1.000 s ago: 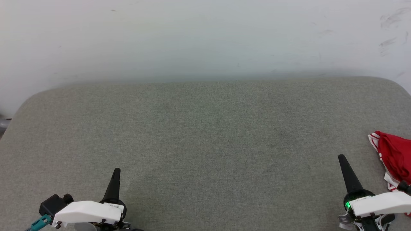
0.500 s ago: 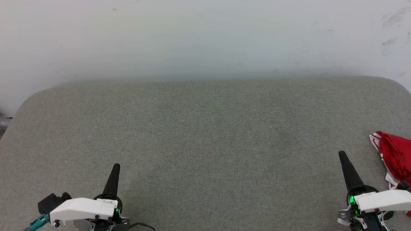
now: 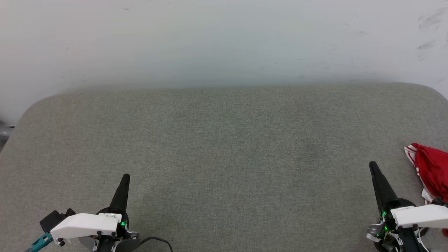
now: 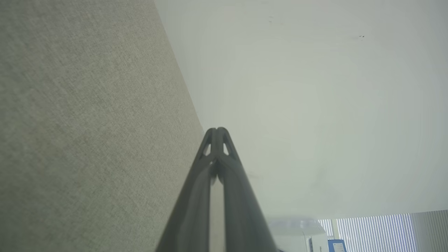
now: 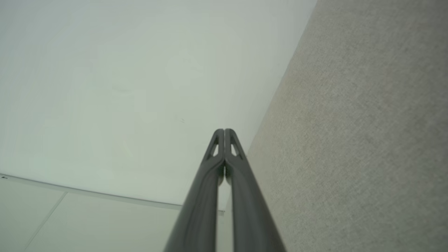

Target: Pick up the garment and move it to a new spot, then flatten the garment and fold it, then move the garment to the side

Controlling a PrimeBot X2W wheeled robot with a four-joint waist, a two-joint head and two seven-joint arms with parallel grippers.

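Left gripper (image 3: 125,177) sits low left in the head view, its two dark fingers pressed into one spike with nothing between them. The left wrist view shows the same, tips meeting and only a thin slit lower down. A white wrist housing (image 3: 84,224) sits behind it with a small green light, a teal connector (image 3: 40,241) at the frame's bottom edge and a thin black cable (image 3: 157,240) curling out beside it. Right gripper (image 3: 373,167) is low right, also fully closed and empty, tips touching in the right wrist view, with green lights at its base. Both point away from the robot over the grey-green padded surface (image 3: 224,147); neither touches it. The garment (image 3: 432,171) is a bunched red heap with red-and-white striped trim, lying on the padded surface at the right frame edge and cut off by it. It is just to the right of the right gripper's fingers and apart from them, its lower part hidden behind that arm's white housing. Beyond it the padded surface runs bare to a rounded far edge. A pale wall (image 3: 224,38) stands behind, with dark scuff marks (image 3: 428,21) at upper right.
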